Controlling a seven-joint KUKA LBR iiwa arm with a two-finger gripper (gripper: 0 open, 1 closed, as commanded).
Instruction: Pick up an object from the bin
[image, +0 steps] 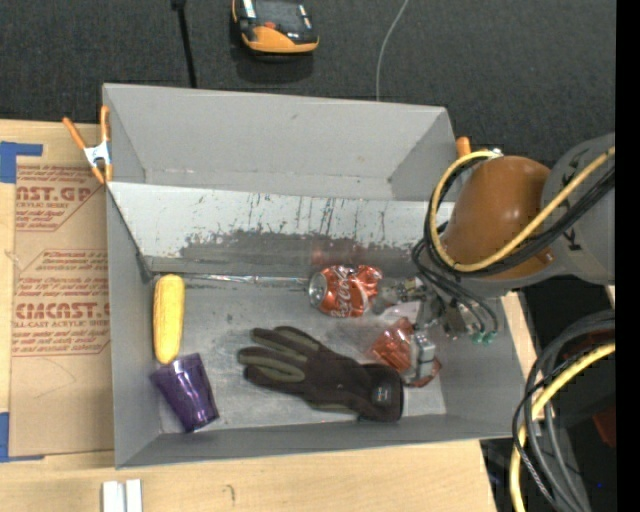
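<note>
Hand (423, 352): right of bin (280, 150), at crumpled red packet (391, 350); grip: cannot tell | near: crushed red can (345, 290); brown glove (320, 375)

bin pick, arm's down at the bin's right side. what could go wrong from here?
1. The small red crumpled thing at the arm's lower end lies right beside the dark glove; a grasp there may snag the glove's cuff and drag it along.
2. The crushed red can is close by and may get knocked aside.
3. The arm's cables loop low by the bin's right wall; they may catch on its rim.
</note>
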